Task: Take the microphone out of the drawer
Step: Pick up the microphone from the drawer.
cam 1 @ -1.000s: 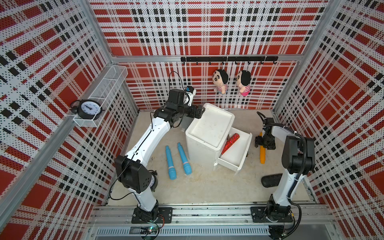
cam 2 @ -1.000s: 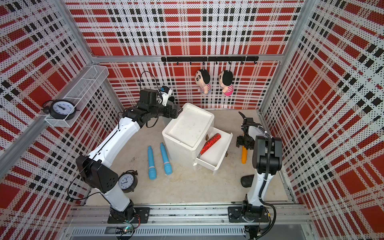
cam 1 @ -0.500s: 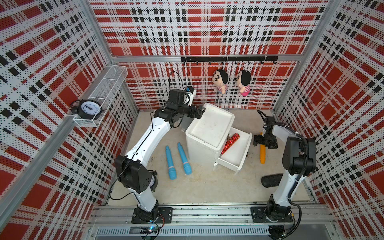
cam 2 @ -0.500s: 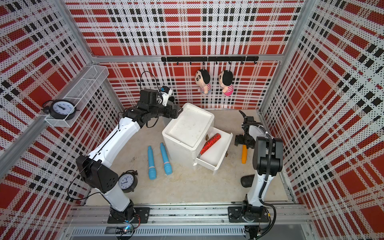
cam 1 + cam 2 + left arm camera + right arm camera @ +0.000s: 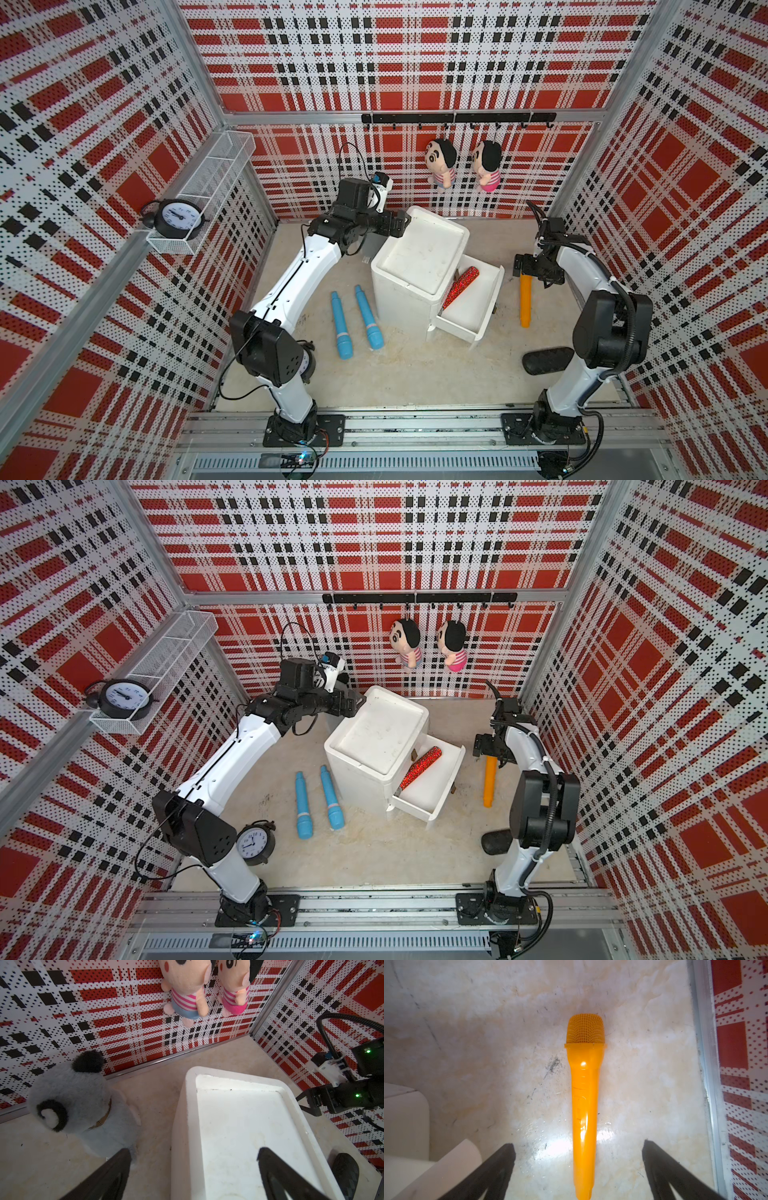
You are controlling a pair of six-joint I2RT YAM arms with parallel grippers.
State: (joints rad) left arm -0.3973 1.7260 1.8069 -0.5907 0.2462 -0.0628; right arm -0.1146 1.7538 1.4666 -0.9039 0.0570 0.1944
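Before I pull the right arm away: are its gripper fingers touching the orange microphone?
Apart. The right wrist view shows floor between the orange microphone and each finger of the open right gripper.

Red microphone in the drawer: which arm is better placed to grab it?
Right. The right claw hangs open beside the open drawer with the red microphone; the left claw is over the cabinet's back corner, away from the drawer opening.

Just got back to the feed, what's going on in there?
The orange microphone lies on the table beside the white cabinet, between the open jaws of the right gripper, ungripped. The drawer is pulled out, a red glitter microphone lying in it. The left gripper, open and empty, hovers at the cabinet's back corner. Two blue microphones lie on the table.
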